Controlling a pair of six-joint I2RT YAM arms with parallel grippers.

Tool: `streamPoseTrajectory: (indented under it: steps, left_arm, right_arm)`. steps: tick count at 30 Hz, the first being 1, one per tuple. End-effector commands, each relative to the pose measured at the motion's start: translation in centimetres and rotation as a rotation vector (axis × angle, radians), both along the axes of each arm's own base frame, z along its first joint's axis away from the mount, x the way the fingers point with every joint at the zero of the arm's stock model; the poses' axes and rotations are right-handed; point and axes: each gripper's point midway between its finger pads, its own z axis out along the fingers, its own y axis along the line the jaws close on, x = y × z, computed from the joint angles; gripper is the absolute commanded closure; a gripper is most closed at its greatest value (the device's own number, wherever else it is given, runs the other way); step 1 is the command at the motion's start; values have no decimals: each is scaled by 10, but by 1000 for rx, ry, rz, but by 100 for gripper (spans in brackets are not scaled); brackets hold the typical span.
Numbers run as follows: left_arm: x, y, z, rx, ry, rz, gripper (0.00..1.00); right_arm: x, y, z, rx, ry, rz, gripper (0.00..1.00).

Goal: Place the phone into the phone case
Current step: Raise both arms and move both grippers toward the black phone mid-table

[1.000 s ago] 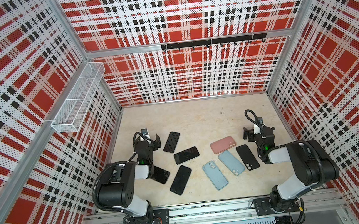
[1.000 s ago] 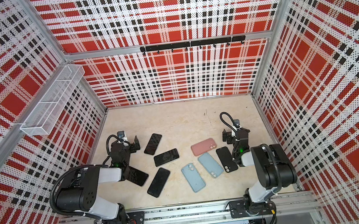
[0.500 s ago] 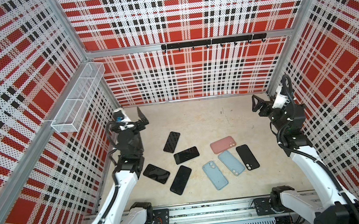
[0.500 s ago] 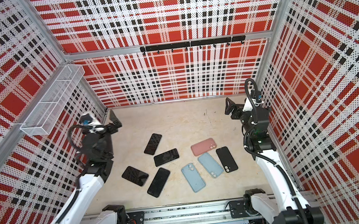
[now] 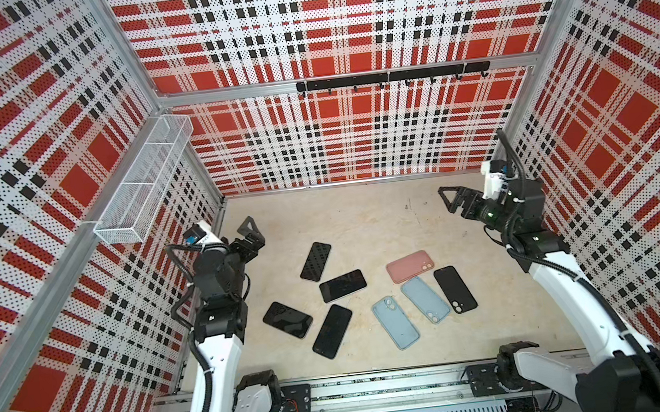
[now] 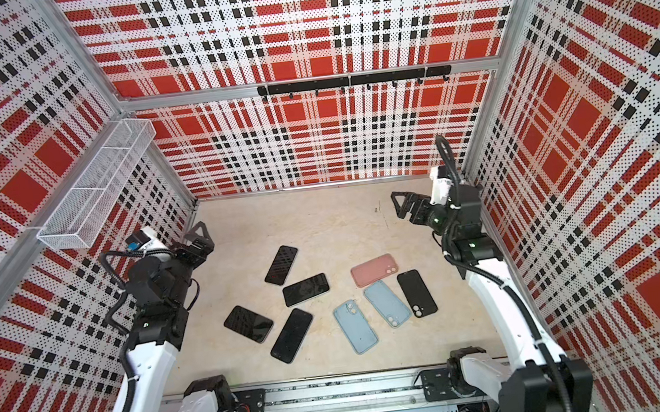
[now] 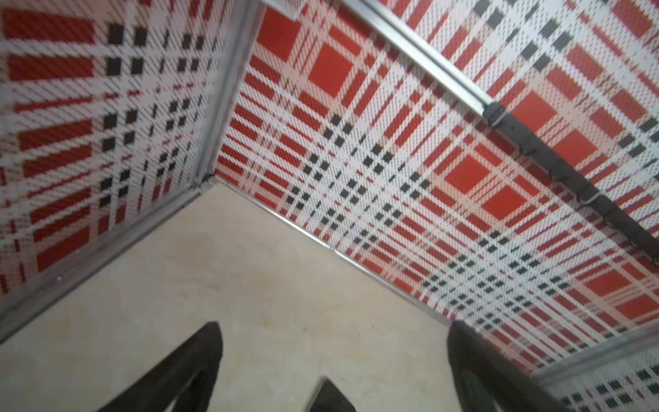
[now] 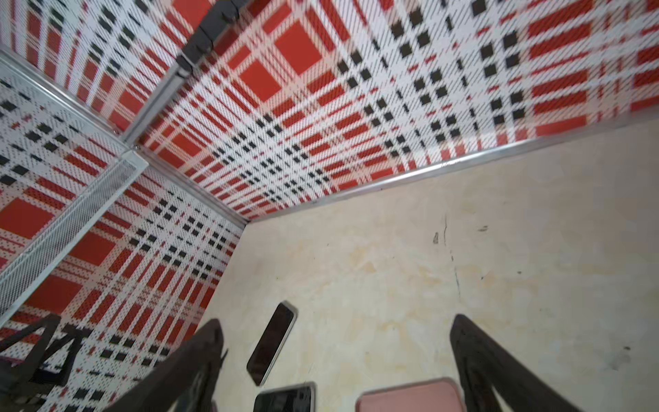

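No step of the job is done yet. Both arms are up high, one near each side wall. The left gripper [image 5: 254, 232] has its fingers spread wide, and nothing is between them. The right gripper [image 5: 449, 199] is spread wide too, and it is empty. The wrist views show the same wide gaps, with the table [image 5: 363, 220] and the walls past them, and in the right one also some phones and the pink case.

All the phones and cases lie flat on the table, between the two arms. The phones are on the left of the bunch and the cases are on the right. No phone is in a case.

I think the step now is to choose a phone and go down to it. The next move needs one gripper to come low over a phone and pinch its long edges. Phones are thin and flat, so that grab may be hard. The other gripper may have to hold a case down. The cases show camera holes, but I cannot tell which way up they lie.

Now the count. There are four phones, all dark: the far phone [image 5: 316, 261], the mid phone [image 5: 343, 286], the left phone [image 5: 287, 319] and the near phone [image 5: 332, 331]. There are four cases: the pink case [image 5: 409, 266], the black case [image 5: 455, 289], the far blue case [image 5: 426, 299] and the near blue case [image 5: 395, 322]. There are two grippers.
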Motion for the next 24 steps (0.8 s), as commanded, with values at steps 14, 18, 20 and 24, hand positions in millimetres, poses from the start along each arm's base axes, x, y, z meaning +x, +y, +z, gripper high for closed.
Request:
streamPoseTrajectory:
  steps: [14, 18, 20, 24]
  left_arm:
    - [-32, -124, -199, -186, 919, -496, 0]
    - [-29, -149, -224, -218, 987, -553, 1]
    - [-27, -156, -230, -237, 993, -563, 0]
    - [-29, -161, -238, -280, 1006, -555, 1]
  right_arm:
    - [-31, 174, -154, -226, 516, 432, 0]
    - [-39, 201, -184, -179, 595, 476, 0]
    - [-44, 213, -196, -152, 628, 504, 0]
    - [-48, 223, -213, -145, 665, 514, 0]
